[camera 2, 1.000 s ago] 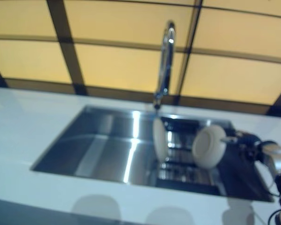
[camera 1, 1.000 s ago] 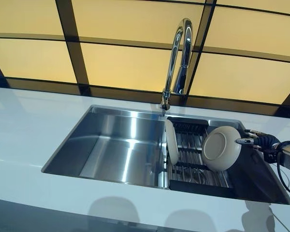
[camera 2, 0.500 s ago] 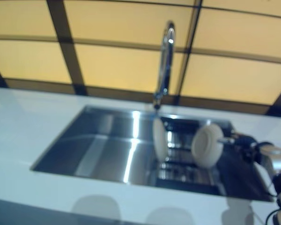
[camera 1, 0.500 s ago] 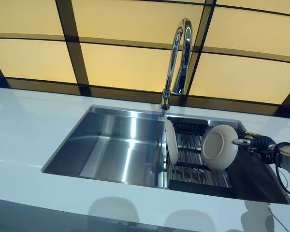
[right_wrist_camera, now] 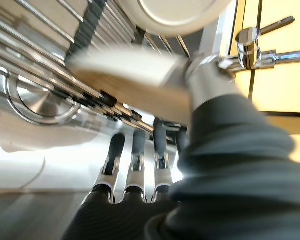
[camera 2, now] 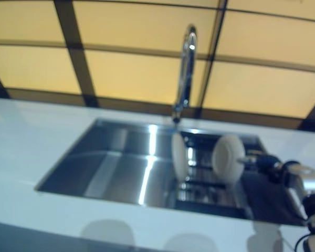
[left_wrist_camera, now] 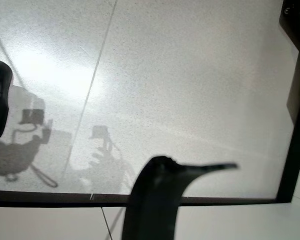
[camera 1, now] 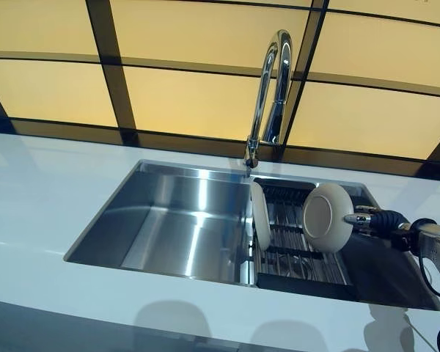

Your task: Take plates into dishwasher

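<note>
A cream plate (camera 1: 326, 218) stands tilted on edge in the dark rack (camera 1: 301, 265) in the right half of the steel sink (camera 1: 172, 220). My right hand (camera 1: 378, 220) is closing on its right rim; in the right wrist view the plate's edge (right_wrist_camera: 135, 82) lies between the thumb and the straight fingers (right_wrist_camera: 135, 160). A second cream plate (camera 1: 260, 215) stands on edge at the rack's left end, a hand's width from the tilted one. Only a dark blurred part of my left hand (left_wrist_camera: 155, 200) shows, above pale floor.
A tall chrome faucet (camera 1: 268, 88) rises behind the sink's middle. White counter (camera 1: 44, 198) runs around the sink, with yellow wall panels in dark frames behind it. A round drain (right_wrist_camera: 35, 102) shows under the rack bars.
My right hand has moved left, pushing the plate a little left in the rack, closer to the standing plate, and turning it more edge-on.
</note>
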You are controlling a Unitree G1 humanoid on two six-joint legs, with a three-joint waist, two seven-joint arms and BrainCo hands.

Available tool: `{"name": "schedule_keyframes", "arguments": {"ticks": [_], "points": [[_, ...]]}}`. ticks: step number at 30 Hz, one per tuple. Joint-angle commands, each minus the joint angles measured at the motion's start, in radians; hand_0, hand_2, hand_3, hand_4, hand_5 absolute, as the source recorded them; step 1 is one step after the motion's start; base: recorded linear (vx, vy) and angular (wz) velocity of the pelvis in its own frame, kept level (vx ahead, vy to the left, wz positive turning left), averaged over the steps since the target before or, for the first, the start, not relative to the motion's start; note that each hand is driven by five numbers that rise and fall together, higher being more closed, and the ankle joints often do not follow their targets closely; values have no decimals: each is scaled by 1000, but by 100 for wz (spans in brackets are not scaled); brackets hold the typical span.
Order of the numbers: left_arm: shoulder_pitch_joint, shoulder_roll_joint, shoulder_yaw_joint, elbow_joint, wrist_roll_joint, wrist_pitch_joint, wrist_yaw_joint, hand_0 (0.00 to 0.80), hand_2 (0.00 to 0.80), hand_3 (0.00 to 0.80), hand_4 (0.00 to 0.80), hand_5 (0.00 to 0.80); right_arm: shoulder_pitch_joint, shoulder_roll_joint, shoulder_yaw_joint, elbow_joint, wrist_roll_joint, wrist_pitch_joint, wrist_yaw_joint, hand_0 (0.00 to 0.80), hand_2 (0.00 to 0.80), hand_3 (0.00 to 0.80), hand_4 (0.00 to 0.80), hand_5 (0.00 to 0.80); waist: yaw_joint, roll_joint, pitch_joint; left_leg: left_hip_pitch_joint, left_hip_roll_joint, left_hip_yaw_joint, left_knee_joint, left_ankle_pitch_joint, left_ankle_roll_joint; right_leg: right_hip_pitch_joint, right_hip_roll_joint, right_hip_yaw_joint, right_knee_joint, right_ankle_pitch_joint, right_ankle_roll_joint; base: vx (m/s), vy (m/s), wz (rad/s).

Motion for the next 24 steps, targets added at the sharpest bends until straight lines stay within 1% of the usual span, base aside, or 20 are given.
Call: {"name": "schedule_keyframes", "arguments": {"ticks": [1,3,7,10,15,20,21,24], "points": [[-33,26,-57,19,10,0,-4,0,0,0,0,0,-101,20,40,39,-21,-42,-23,800,800,800,800,800,58,-12,-15,-15,14,19,-2,-40,-13,29,-43,-5,10,-43,92,-3,14,3],[-31,23,-60,19,3,1,-1,0,0,0,0,0,-112,22,46,43,-34,-66,-61,800,800,800,800,800,60,-11,-16,-15,13,16,-2,-40,-13,30,-43,-4,10,-44,92,0,0,0],[-31,22,-59,18,0,1,-1,0,0,0,0,0,-122,23,46,41,-48,-67,-94,800,800,800,800,800,61,-10,-15,-15,12,14,-2,-40,-13,31,-44,-4,10,-45,92,0,0,0],[-33,17,-65,16,-13,8,3,0,0,0,0,0,-139,25,58,34,-69,-73,-142,800,800,800,800,800,62,-8,-15,-14,11,12,-2,-40,-12,32,-45,-5,11,-45,92,-3,8,1],[-35,14,-67,22,-19,2,9,0,0,0,0,0,-148,21,62,27,-57,-101,-196,800,800,800,800,800,63,-10,-14,-12,10,13,-1,-42,-10,33,-46,-4,13,-46,92,0,0,0],[-35,14,-67,22,-16,0,9,0,0,0,0,0,-145,18,53,28,-53,-113,-214,800,800,800,800,800,63,-11,-15,-11,10,14,0,-43,-9,34,-46,-4,14,-45,92,0,0,0],[-35,14,-69,23,-15,1,7,0,0,0,0,0,-148,17,53,27,-42,-126,-235,800,800,800,800,800,63,-11,-16,-10,11,15,0,-43,-8,34,-46,-4,14,-45,92,0,0,0],[-37,13,-71,27,-15,3,6,0,0,0,0,0,-147,20,46,21,-5,-124,-255,800,800,800,800,800,62,-11,-18,-8,10,14,0,-44,-8,35,-44,-1,13,-45,92,0,0,0]]}}
